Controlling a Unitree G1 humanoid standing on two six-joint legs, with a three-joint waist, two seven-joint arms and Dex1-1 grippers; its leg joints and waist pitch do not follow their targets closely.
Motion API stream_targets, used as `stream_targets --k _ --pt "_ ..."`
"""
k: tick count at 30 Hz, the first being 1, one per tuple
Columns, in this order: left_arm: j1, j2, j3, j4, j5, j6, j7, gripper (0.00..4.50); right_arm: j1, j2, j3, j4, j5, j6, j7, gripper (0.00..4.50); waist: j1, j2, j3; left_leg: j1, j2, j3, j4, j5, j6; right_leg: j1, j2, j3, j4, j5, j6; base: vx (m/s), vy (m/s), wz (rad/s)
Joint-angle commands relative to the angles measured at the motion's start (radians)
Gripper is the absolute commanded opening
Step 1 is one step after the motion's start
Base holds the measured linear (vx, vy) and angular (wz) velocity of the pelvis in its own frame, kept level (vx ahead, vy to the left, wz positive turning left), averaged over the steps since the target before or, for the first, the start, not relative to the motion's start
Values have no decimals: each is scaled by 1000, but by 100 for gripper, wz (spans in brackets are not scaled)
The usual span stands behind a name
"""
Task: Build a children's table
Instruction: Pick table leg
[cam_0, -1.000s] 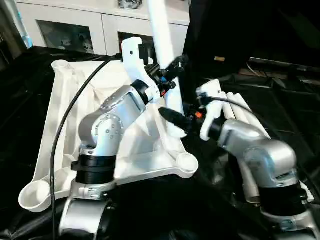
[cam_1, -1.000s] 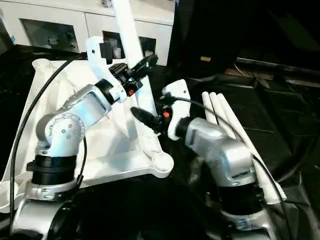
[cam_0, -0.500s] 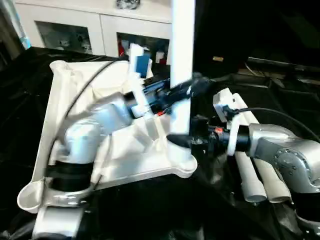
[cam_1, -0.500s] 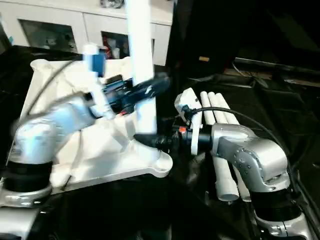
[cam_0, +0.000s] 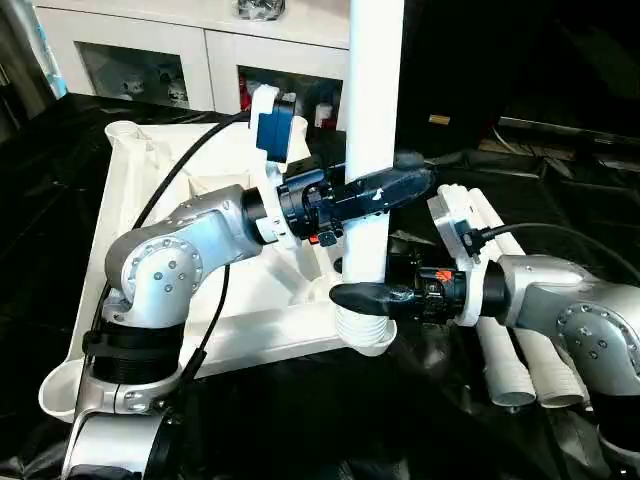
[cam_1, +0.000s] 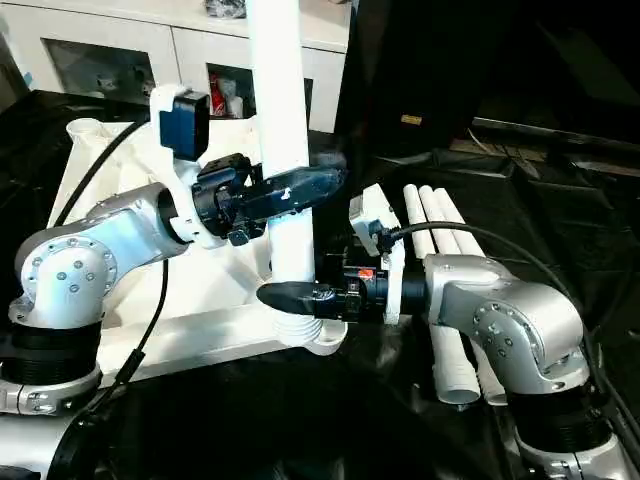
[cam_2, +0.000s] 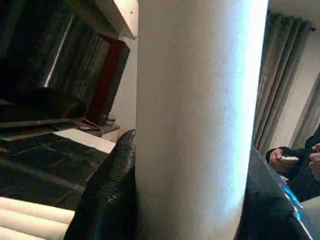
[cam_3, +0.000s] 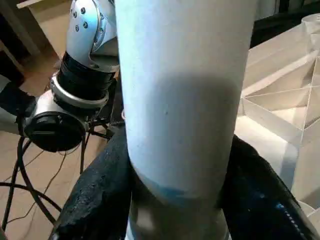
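Observation:
The children's table top lies underside up on black cloth, ribs showing. One white leg stands upright with its ribbed lower end at the near right corner socket. My left gripper is shut on the leg about halfway up. My right gripper is shut on it low down, just above the socket. In the left wrist view the leg sits between black fingers. In the right wrist view the leg is also flanked by fingers. Three more legs lie side by side to the right.
A white glass-door cabinet stands behind the table top. Black cloth covers the work surface all around. My left arm's black cable hangs over the table top. A person's hand shows far off in the left wrist view.
The leg swung from tilted to upright and its lower end came to the near right corner socket. My right gripper moved in low and closed around it. The head camera view barely changed.

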Motion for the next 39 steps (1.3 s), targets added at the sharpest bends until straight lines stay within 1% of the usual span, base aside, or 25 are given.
stream_targets --k 1,2,3,4,6,7,8,9,11,13,17,18,19,21,23,24,26,27,29,30,31,35,37,38,39 --pt "-21 -8 -5 -22 -24 7 0 224 7 3 -14 18 -15 -4 -42 196 4 3 -68 11 53 -17 -74 -122 -23 50 -81 48 -79 -239 -159 0 0 0" --pt "-21 -8 -5 -22 -24 7 0 245 7 3 -14 18 -15 -4 -42 196 3 1 -67 10 52 -17 -75 -124 -24 51 -81 48 -80 -244 -158 0 0 0" --pt "-32 -30 17 -4 -19 8 64 258 2 15 -15 25 -23 -13 -59 195 4 2 -68 9 53 -17 -74 -124 -29 51 -82 48 -79 -247 -157 0 0 0" --pt "-33 -35 21 0 -20 8 71 258 1 19 -16 26 -25 -16 -63 195 3 2 -67 9 53 -17 -75 -126 -29 50 -82 48 -81 -250 -157 0 0 0" --pt "-34 -43 16 2 33 -26 121 278 -8 42 -18 44 -48 -34 -102 193 4 4 -68 10 53 -18 -75 -124 -31 50 -82 48 -81 -243 -158 0 0 0" --pt "-33 -43 10 1 56 -37 138 294 -11 49 -19 49 -57 -40 -114 193 2 1 -68 9 52 -18 -75 -126 -31 51 -80 47 -82 -247 -151 0 0 0" --pt "-38 -47 4 8 94 -43 185 294 -19 66 -20 69 -81 -55 -149 193 2 4 -69 9 54 -19 -75 -118 -33 50 -81 48 -79 -234 -148 0 0 0" --pt "-41 -52 -1 14 119 -45 220 305 -26 79 -20 86 -102 -67 -179 193 0 3 -70 9 52 -19 -75 -116 -37 51 -80 47 -80 -235 -145 0 0 0" --pt "-57 -80 -1 36 189 -62 333 305 -44 107 -19 140 -156 -108 -243 193 -2 3 -69 8 53 -19 -75 -118 -44 51 -81 48 -79 -232 -145 0 0 0" --pt "-73 -105 11 62 227 -63 424 305 -53 125 -24 168 -175 -122 -278 193 -1 2 -71 10 52 -17 -73 -113 -45 51 -80 49 -79 -224 -142 0 0 0" --pt "-83 -117 7 83 272 -76 493 305 -67 143 -27 195 -191 -134 -320 193 0 0 -74 6 50 -19 -72 -78 -30 56 -79 47 -73 -161 -144 0 0 0" --pt "-86 -127 12 88 274 -82 509 288 -69 148 -27 199 -193 -137 -325 193 0 0 -76 5 49 -19 -71 -65 -26 58 -78 47 -70 -134 -150 0 0 0" --pt "-93 -164 24 106 286 -97 559 277 -73 155 -25 208 -203 -140 -330 193 -1 -1 -76 4 50 -17 -70 -55 -22 58 -77 47 -67 -104 -161 0 0 0" --pt "-96 -194 25 121 300 -116 588 270 -75 159 -22 213 -211 -142 -334 193 0 -1 -76 5 50 -16 -68 -57 -14 59 -78 47 -68 -86 -175 0 0 0" --pt "-96 -208 22 126 308 -125 597 265 -76 162 -21 216 -216 -146 -337 193 2 -2 -75 5 49 -16 -68 -62 -5 59 -79 48 -70 -91 -179 0 0 0" --pt "-95 -214 20 126 309 -123 600 247 -76 164 -20 217 -218 -147 -339 193 2 3 -75 5 51 -17 -69 -66 -3 59 -81 48 -70 -99 -181 0 0 0" --pt "-95 -223 15 125 313 -119 603 237 -77 169 -18 216 -220 -149 -345 193 1 0 -74 6 51 -17 -70 -76 -7 59 -80 48 -72 -117 -176 0 0 0" --pt "-95 -226 12 123 310 -118 600 233 -78 170 -16 216 -223 -152 -349 193 1 2 -73 6 51 -17 -70 -87 -10 58 -80 47 -75 -135 -171 0 0 0" --pt "-95 -226 12 122 309 -119 598 228 -79 170 -16 217 -224 -151 -354 193 0 2 -72 6 50 -18 -71 -94 -11 58 -80 47 -75 -147 -165 0 0 0" --pt "-95 -223 12 121 304 -122 589 206 -80 180 -32 221 -201 -127 -356 228 -1 6 -73 7 51 -18 -71 -100 -14 57 -80 47 -77 -155 -163 0 0 0" --pt "-95 -217 10 122 308 -126 582 200 -81 181 -45 219 -181 -112 -346 249 -2 4 -72 7 50 -18 -72 -104 -14 56 -79 47 -77 -158 -163 0 0 0" --pt "-95 -201 11 117 301 -128 546 190 -80 166 -59 206 -164 -102 -319 271 -1 7 -74 8 51 -19 -72 -96 -15 56 -79 47 -74 -135 -166 0 0 0" --pt "-91 -172 9 100 269 -113 472 185 -78 129 -64 198 -145 -84 -276 291 2 7 -74 11 52 -18 -71 -88 -10 56 -78 47 -73 -122 -170 0 0 0" --pt "-86 -155 3 86 251 -103 428 184 -75 104 -64 187 -126 -74 -236 300 2 6 -74 8 50 -17 -71 -84 -9 58 -78 47 -72 -113 -175 0 0 0" --pt "-82 -143 0 75 233 -92 396 184 -71 86 -65 177 -111 -64 -209 300 5 7 -74 9 52 -18 -71 -81 -6 58 -79 47 -69 -105 -180 0 0 0"
